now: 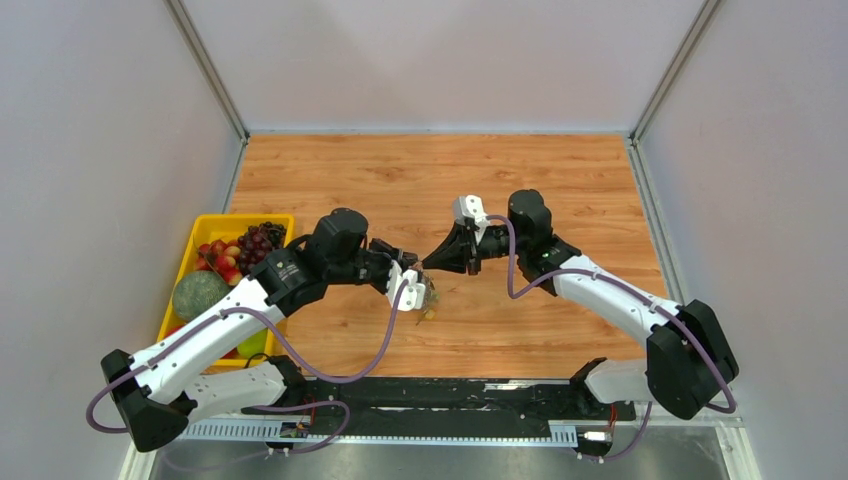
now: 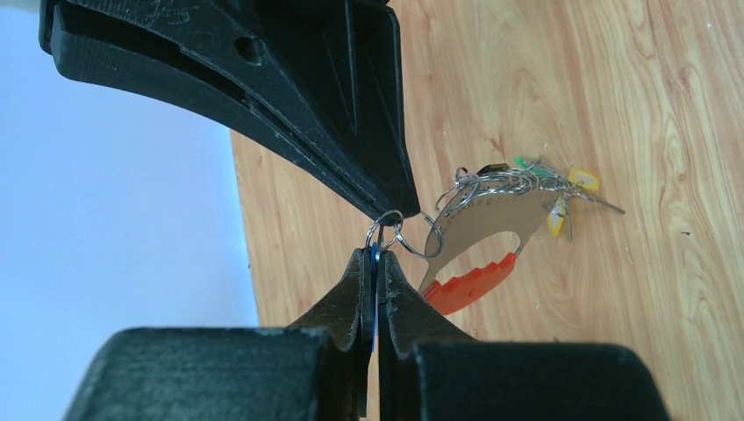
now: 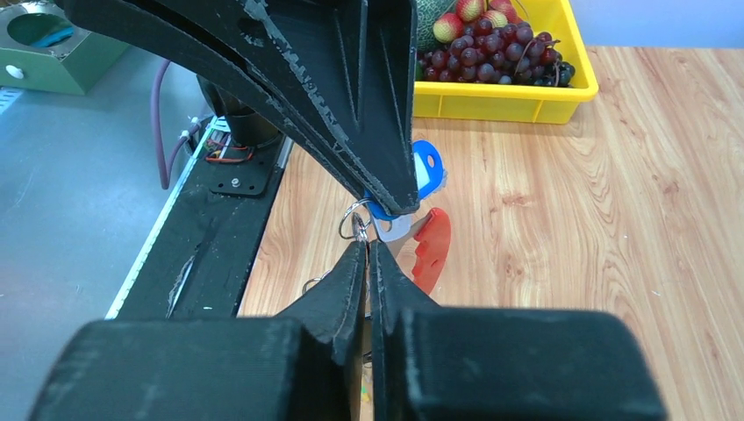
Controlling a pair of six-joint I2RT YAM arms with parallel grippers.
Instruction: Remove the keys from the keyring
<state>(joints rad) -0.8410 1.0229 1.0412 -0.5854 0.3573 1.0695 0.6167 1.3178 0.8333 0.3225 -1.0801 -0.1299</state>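
Nearest in the left wrist view, on the near side of the red clip (image 2: pixel 465 285), the left gripper (image 2: pixel 375 263) is clenched on the blue key (image 3: pixel 427 167). Only a sliver of blue shows between its fingers. Tip to tip with it, just short of the red clip, the right gripper (image 3: pixel 367 250) is pinched down on the small end ring of the keyring (image 2: pixel 412 235). The keyring hangs clear above the table (image 2: pixel 614 88). Its long axis runs away from both tips, through the red clip to the other keys (image 2: pixel 561 189), bunched just beyond it. The right arm has the ring, so I judge the coming move to be working the blue key along that wire.
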